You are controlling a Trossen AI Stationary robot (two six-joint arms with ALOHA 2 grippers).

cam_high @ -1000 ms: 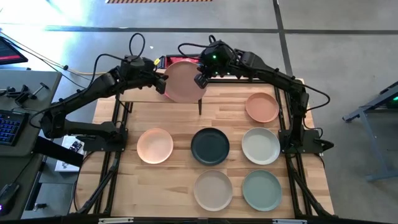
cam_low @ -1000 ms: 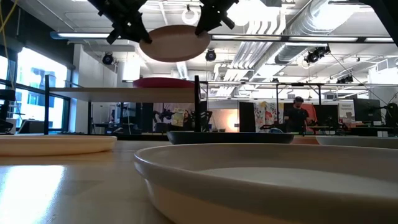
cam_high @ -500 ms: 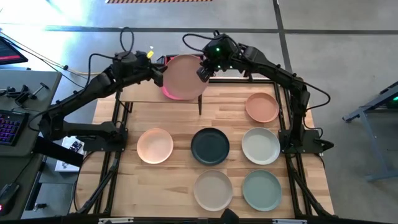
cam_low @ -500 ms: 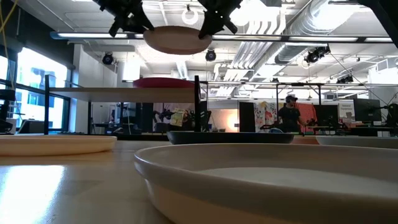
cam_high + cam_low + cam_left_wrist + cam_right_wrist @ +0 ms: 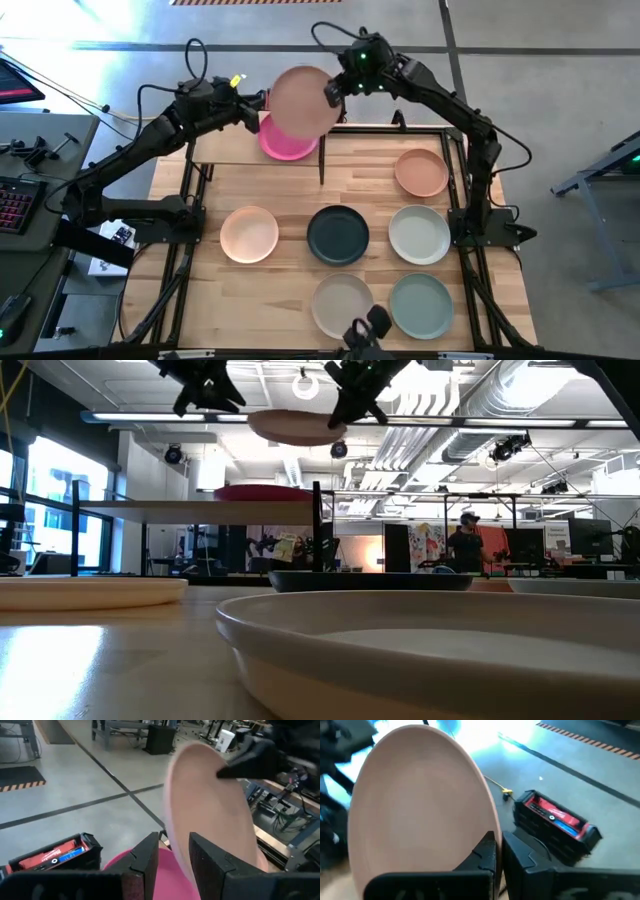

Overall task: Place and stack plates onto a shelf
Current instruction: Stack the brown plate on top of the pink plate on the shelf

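One round matte salmon plate (image 5: 302,99) pinched in right jaws (image 5: 331,91), above pink plate (image 5: 284,143)

high: straight down over whole bench (image 5: 290,185) | low: bench-level, facing room | wrists: close-up, both share the salmon plate (image 5: 420,805) with high

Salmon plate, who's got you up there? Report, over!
Right gripper shut on salmon plate, held above the shelf. Left gripper open, beside its rim, not gripping. Pink plate already on shelf, underneath. Nothing in the way.
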